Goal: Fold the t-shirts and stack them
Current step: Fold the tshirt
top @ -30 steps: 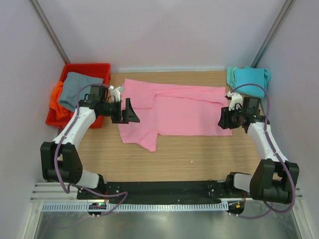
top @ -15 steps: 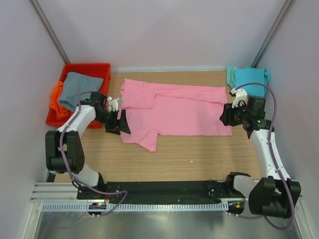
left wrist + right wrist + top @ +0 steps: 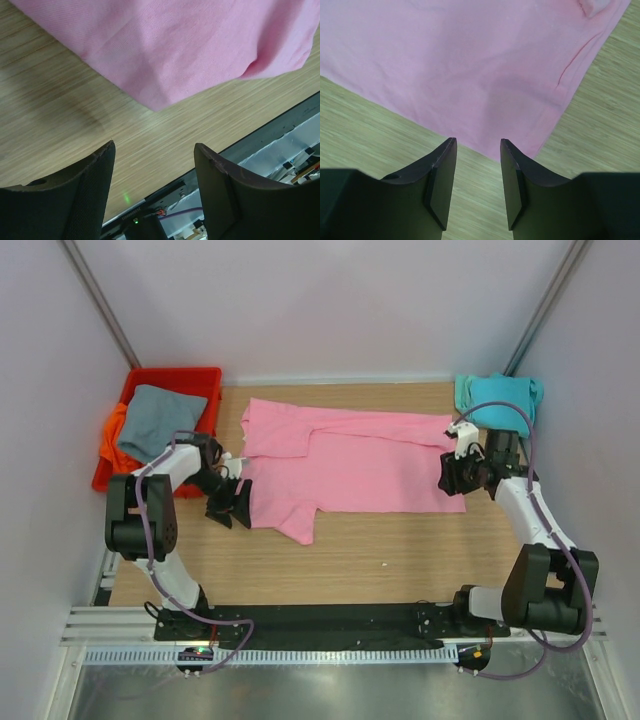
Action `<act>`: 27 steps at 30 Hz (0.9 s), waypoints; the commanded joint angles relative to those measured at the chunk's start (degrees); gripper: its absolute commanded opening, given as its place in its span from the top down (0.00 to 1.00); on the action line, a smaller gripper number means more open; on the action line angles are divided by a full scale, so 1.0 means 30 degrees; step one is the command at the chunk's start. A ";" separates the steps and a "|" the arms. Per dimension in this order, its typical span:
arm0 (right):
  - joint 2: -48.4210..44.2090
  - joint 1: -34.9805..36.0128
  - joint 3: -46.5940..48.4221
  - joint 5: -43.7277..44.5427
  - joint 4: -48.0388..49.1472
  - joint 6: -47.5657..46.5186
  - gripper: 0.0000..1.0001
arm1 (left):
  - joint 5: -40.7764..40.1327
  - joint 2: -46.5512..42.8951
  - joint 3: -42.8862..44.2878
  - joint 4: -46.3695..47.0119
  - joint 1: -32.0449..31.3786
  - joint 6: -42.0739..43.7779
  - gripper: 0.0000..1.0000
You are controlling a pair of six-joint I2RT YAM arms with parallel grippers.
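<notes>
Left end effector [image 3: 235, 507] swinging down to the near left corner of the soft pink short-sleeved cloth t-shirt [image 3: 350, 465]
Its jaws are narrowing but parted and holding nothing, just off the shirt's corner, having left the sleeve area. The shirt is lying spread across the middle of the pale wooden surface [image 3: 390, 555]. The right end effector [image 3: 448, 480], half parted and gripping nothing, is keeping low over the near right hem corner, so a paired pinch for the next fold is probably coming. The teal cloth t-shirt [image 3: 497, 400] is waiting far right, and the grey [image 3: 160, 420] and orange [image 3: 112, 448] t-shirts are sitting in the red plastic bin [image 3: 175, 375]
</notes>
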 commanded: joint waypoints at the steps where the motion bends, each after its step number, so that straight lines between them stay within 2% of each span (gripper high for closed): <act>1: 0.0680 0.0062 -0.0047 -0.0660 0.1418 -0.0268 0.54 | 0.0013 0.0012 0.0760 -0.0500 0.0095 0.0643 0.35; 9: 0.2613 0.0062 -0.0195 -0.0074 0.3117 -0.0707 0.54 | 0.1214 0.2064 0.1347 -0.1114 -0.0110 0.1083 0.43; 14: 0.5421 0.0062 0.0391 -0.0046 0.3469 -0.0678 0.55 | 0.1538 0.2093 0.1318 -0.1056 -0.0548 0.1112 0.43; 19: 0.6102 0.0033 0.0363 -0.0163 0.3733 -0.0327 0.55 | 0.2153 0.3206 0.1991 -0.1233 -0.0928 0.1200 0.45; 23: 0.6190 0.0062 0.0099 0.0070 0.4055 -0.0384 0.55 | 0.2328 0.3588 0.2372 -0.1144 -0.1223 0.1171 0.54; 26: 0.6219 0.0062 -0.0077 0.0160 0.4028 -0.0414 0.55 | 0.2650 0.3559 0.2548 -0.1231 -0.1282 0.1199 0.68; 27: 0.6190 0.0062 -0.0135 0.0188 0.4027 -0.0414 0.55 | 0.2739 0.3501 0.2693 -0.1348 -0.1282 0.1200 0.77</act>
